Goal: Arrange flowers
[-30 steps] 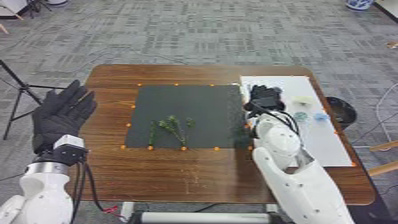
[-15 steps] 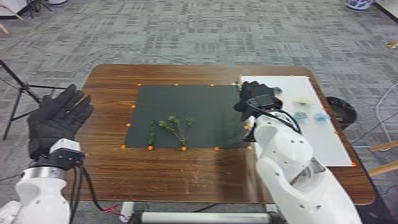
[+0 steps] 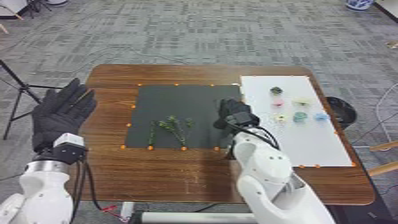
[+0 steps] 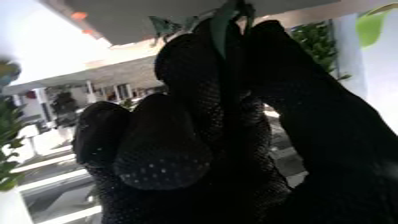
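Your right hand point(image 3: 234, 114) has its fingers pinching a green stem point(image 4: 220, 36) over the dark mat point(image 3: 182, 100), probably to place it by the sprigs point(image 3: 172, 120), with flower heads point(image 3: 301, 101) spaced on the white sheet point(image 3: 315, 147) for easy picking.

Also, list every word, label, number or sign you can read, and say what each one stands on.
No text can be read in either view.
Black mat and white sheet: I can make out no lettering, just orange dots at their edges.
Background, right wrist view: too blurred to read anything there.
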You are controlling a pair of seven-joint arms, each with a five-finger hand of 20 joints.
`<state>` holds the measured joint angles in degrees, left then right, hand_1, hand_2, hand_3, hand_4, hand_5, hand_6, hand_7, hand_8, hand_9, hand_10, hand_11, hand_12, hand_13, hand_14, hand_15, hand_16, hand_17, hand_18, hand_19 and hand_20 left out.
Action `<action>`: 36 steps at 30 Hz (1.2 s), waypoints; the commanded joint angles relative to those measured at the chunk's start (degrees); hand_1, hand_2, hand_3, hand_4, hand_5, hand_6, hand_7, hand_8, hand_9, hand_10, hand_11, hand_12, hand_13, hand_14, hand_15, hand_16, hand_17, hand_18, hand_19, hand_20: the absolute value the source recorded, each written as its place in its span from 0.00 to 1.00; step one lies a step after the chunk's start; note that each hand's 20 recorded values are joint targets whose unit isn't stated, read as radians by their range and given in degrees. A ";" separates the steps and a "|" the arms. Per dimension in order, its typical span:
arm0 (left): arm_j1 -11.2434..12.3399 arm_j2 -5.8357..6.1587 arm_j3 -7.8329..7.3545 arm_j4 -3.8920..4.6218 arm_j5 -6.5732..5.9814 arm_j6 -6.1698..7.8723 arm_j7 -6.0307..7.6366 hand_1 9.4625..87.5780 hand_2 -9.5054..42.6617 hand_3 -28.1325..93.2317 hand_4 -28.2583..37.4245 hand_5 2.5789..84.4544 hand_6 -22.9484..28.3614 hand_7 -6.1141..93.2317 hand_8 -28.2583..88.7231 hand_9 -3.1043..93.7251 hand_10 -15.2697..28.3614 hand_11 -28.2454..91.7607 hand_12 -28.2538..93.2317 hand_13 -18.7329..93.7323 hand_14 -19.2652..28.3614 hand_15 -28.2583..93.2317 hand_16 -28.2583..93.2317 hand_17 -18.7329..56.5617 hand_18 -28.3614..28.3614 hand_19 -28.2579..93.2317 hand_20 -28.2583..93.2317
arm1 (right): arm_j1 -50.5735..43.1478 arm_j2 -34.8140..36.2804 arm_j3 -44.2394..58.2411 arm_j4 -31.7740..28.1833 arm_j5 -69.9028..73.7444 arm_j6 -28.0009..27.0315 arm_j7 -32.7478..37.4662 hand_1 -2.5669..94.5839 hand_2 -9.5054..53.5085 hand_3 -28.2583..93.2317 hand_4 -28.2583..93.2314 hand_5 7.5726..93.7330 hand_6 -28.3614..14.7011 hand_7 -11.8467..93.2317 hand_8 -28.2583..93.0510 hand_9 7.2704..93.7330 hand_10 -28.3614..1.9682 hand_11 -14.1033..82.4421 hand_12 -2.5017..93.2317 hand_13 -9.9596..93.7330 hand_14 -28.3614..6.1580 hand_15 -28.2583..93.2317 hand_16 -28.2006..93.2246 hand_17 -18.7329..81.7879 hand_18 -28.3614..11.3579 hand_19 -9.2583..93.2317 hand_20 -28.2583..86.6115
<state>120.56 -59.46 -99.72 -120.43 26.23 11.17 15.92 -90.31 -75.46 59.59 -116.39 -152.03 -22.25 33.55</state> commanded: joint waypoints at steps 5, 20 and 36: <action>-0.24 0.46 0.24 0.13 -0.03 -0.17 -0.52 0.21 0.48 0.81 0.00 0.48 0.61 0.20 0.15 0.41 0.67 0.39 0.29 0.41 0.73 0.43 0.20 0.16 0.77 0.54 0.29 | -1.10 -2.19 -1.56 2.96 -1.28 -3.81 1.83 0.52 0.00 0.82 0.19 0.81 0.56 0.54 0.44 0.91 0.54 0.57 0.49 0.95 0.71 0.75 0.57 0.74 0.16 1.00 0.51; -0.95 0.18 1.25 0.45 0.01 -0.27 -1.11 0.20 0.48 0.81 0.00 0.48 0.61 0.20 0.15 0.41 0.67 0.39 0.29 0.41 0.73 0.43 0.20 0.16 0.77 0.54 0.29 | -0.65 -5.01 -1.98 8.06 -5.39 -5.78 0.71 0.51 0.00 0.82 0.19 0.80 0.58 0.56 0.43 0.90 0.54 0.58 0.49 0.94 0.71 0.76 0.57 0.73 0.15 1.00 0.51; -0.77 -0.41 2.42 0.30 -0.07 0.99 -1.35 0.21 0.49 0.81 0.00 0.48 0.61 0.20 0.15 0.41 0.68 0.40 0.29 0.41 0.73 0.44 0.20 0.16 0.77 0.54 0.30 | -0.70 -5.51 -1.18 8.42 -6.17 -6.54 -0.78 0.47 0.00 0.78 0.14 0.75 0.58 0.58 0.41 0.85 0.50 0.62 0.42 0.91 0.68 0.77 0.57 0.69 0.13 1.00 0.51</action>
<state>119.44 -59.15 -97.90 -120.05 26.28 11.34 15.05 -90.72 -80.65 58.05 -108.25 -156.75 -27.80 33.95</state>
